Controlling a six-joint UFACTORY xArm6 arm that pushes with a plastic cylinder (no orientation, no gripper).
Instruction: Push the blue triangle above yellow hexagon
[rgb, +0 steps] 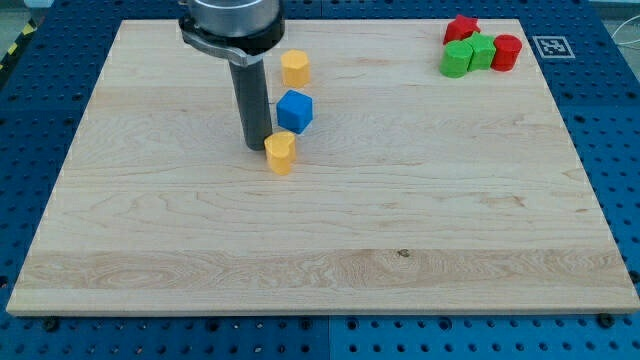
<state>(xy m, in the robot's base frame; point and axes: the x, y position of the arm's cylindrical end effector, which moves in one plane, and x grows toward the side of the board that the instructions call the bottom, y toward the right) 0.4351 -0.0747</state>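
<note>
My tip (258, 147) touches the lower yellow block (281, 152).

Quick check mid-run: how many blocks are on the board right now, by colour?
Yellow: 2, upper block, lower block beside my tip
Blue: 1
Green: 2
Red: 2
Total: 7 blocks

- The counter (330, 230) is pale wood, smooth, with visible grain and a small dark knot.
- The blue block (295, 110) on it, like the yellow blocks beside it, looks matt and smooth.
- The rod above my tip (256, 147) is dark with a slight sheen.
</note>
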